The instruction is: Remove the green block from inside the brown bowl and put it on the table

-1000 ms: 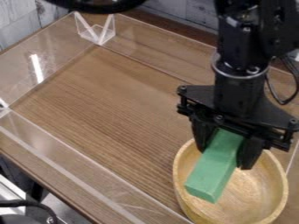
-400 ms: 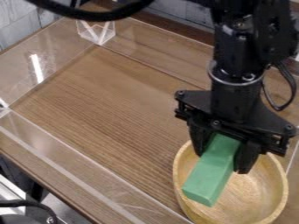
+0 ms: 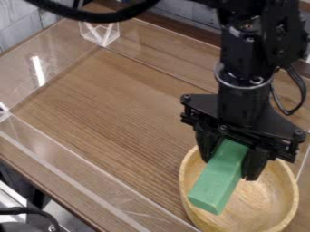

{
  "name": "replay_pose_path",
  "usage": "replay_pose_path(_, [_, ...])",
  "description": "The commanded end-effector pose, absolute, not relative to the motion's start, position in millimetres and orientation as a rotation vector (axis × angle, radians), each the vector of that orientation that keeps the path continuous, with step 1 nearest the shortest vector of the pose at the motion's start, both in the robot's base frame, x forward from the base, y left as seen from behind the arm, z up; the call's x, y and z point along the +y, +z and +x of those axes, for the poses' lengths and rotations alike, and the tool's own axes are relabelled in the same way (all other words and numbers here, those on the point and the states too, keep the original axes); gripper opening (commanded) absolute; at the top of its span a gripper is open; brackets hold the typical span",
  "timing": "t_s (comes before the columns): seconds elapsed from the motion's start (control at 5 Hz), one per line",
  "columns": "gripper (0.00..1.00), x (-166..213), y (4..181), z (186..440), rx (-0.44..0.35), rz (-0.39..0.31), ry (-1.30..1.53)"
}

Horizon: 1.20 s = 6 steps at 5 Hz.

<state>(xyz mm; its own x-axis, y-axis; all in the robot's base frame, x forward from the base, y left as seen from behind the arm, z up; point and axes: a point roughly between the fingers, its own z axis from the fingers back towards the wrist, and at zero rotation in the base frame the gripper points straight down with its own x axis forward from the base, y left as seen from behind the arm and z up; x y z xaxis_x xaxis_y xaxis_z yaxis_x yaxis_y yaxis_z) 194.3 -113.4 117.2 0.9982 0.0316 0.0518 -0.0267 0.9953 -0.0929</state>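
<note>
The green block is a bright green bar, tilted, with its upper end between the fingers of my black gripper and its lower end over the near left part of the brown bowl. The gripper points straight down and is shut on the block. The bowl is light tan wood with a thick rim, at the near right of the table. I cannot tell whether the block's lower end still touches the bowl's floor. The fingers hide the block's top.
Low clear acrylic walls edge the tabletop at the left and front. A small clear angled piece stands at the far left corner. Bare wood lies to the left of the bowl.
The gripper and the green block have sunk very slightly in the picture since the earliest frame. Nothing differs between the middle frame and now.
</note>
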Motion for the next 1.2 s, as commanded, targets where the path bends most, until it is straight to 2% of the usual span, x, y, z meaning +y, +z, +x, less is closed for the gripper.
replay_pose_path(0.0, [0.0,-113,130.3,198,-0.102,-0.119,0.037])
replay_pose_path(0.6, [0.0,-111,130.5,198,-0.104,-0.127,0.041])
replay_pose_path(1.0, [0.0,-100,148.4,201,-0.119,-0.13,0.074])
